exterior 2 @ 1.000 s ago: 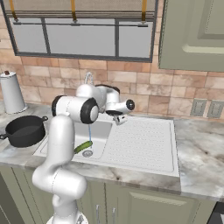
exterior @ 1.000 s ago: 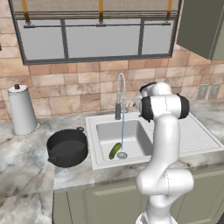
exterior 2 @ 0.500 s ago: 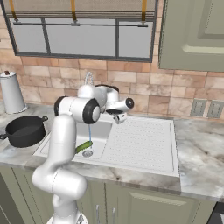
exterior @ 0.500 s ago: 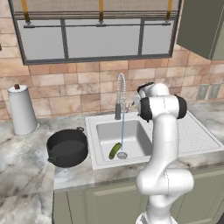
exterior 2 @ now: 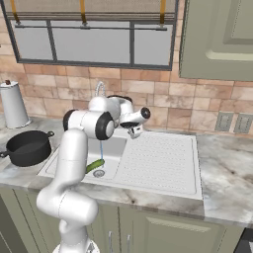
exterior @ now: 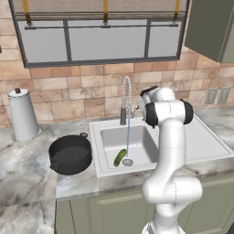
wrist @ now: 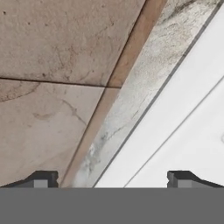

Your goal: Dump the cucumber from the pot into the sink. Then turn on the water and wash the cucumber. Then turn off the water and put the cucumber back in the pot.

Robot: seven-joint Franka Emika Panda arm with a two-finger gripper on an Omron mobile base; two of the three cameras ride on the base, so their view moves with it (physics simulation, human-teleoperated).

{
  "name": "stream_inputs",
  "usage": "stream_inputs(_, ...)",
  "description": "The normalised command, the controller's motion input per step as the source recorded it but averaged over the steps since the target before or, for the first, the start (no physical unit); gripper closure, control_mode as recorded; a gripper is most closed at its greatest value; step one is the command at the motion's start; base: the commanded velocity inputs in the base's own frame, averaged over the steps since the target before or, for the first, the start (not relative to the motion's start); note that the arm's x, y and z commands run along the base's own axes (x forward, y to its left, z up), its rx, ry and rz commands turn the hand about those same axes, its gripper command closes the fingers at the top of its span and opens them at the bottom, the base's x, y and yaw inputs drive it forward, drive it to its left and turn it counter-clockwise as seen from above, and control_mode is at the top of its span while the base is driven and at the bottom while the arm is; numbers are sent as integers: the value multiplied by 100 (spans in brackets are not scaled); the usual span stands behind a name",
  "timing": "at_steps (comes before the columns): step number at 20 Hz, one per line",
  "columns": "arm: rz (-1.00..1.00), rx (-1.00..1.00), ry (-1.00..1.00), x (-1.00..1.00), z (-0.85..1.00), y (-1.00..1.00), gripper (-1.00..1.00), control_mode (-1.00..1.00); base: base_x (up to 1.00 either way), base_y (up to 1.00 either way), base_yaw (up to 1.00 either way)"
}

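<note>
Left to right you've got one white canister [exterior: 22,114] at the back left of the counter [exterior: 27,183], one black pot [exterior: 70,154] just left of the sink's left rim, one sink [exterior: 208,148], one faucet [exterior: 125,98], one stream of water [exterior: 127,139], one cucumber [exterior: 120,157].

Pot sits upright on the counter near its front edge, interior looks dark and bare. It's apart from the canister.

Cucumber lies on the basin floor toward the front, tilted diagonally, its right end just beside the round drain [exterior: 128,162]. In the right base view the cucumber [exterior 2: 95,165] shows partly behind the arm's white link.

Water is running: a thin pale-blue line drops straight from the faucet spout to the drain area, landing just right of the cucumber.

Arm rises from the counter's front edge, folds at the elbow over the basin's right side, and the wrist reaches back toward the wall behind the sink. The gripper [exterior 2: 134,130] points down and rearward at the sink's back rim, right of the faucet base.

In the hand view you see the gripper [wrist: 113,179] with both fingertips [wrist: 41,179] spread wide at the frame's bottom corners, nothing between them. Ahead of them: wall tile, a strip of marble counter, and the sink's white back rim. Jaws released, holding and touching nothing.
</note>
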Motion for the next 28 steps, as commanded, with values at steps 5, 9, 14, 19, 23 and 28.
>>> stream_inputs(5,0,0,6,-8,-32,13,-100,-100,0,0,0)
stream_inputs(9,0,0,6,-18,-38,28,-100,-100,0,0,0)
stream_inputs(14,1,0,5,-34,-38,45,-100,-100,0,0,0)
stream_inputs(19,1,0,4,-6,-31,46,-100,-100,0,0,0)
stream_inputs(23,1,0,0,16,-28,29,-100,-100,0,0,0)
stream_inputs(28,2,0,1,17,-18,30,-100,-100,0,0,0)
